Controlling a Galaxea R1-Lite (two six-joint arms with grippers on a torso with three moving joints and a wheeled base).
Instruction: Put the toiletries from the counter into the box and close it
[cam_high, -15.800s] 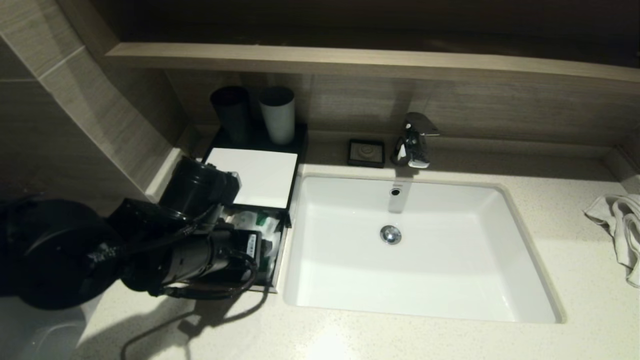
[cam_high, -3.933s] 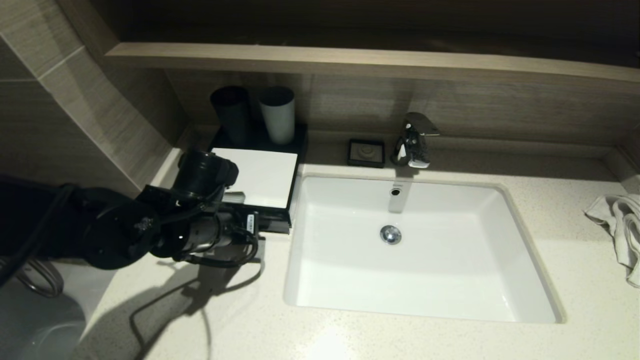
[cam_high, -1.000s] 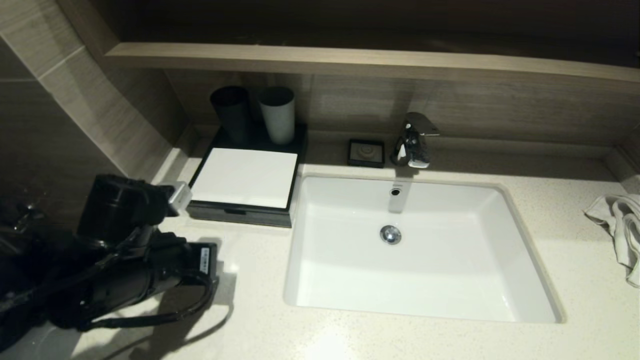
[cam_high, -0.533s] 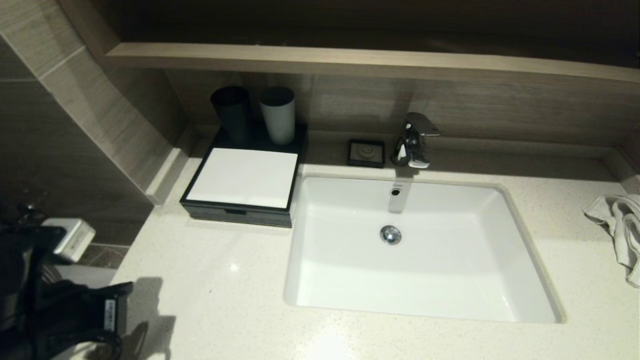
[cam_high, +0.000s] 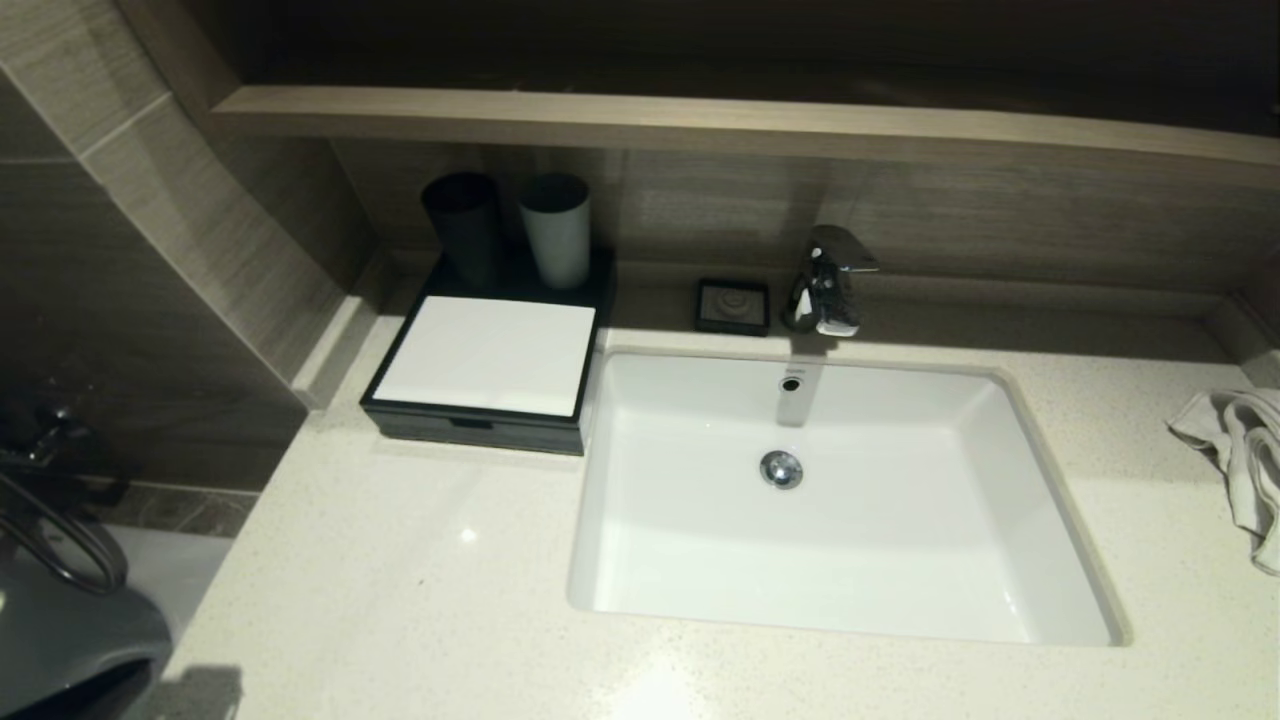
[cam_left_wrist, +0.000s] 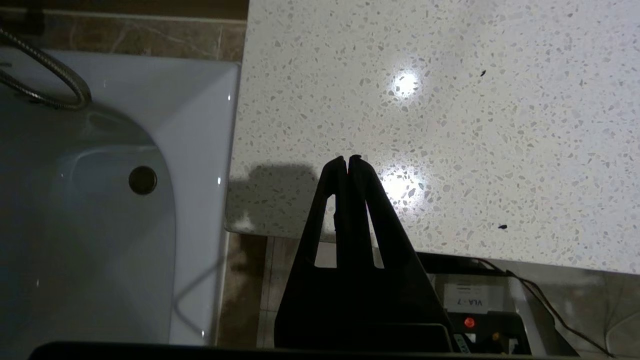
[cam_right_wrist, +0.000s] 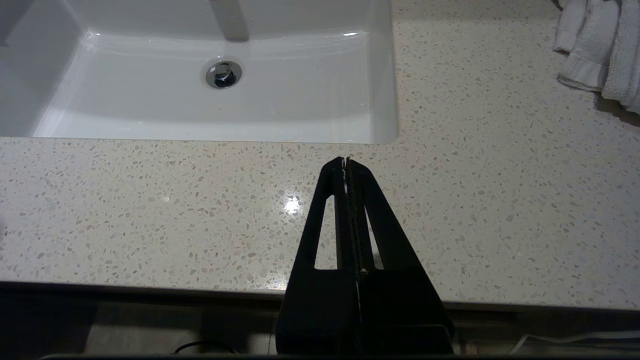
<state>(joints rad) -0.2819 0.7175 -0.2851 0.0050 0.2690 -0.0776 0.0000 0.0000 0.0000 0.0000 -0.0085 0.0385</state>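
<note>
Sitting closed on the counter (cam_high: 420, 600), black white-topped box (cam_high: 487, 356); both claws pinched empty.

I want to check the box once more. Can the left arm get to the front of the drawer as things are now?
Probably yes. The counter before the box lies bare, and its drawer front faces that open stretch. The left gripper, jaws shut, hangs over the counter's near left corner, so it has only to travel back across.

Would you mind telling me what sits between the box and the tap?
A small black soap dish sits between the box and the tap, on the counter; head view.
</note>
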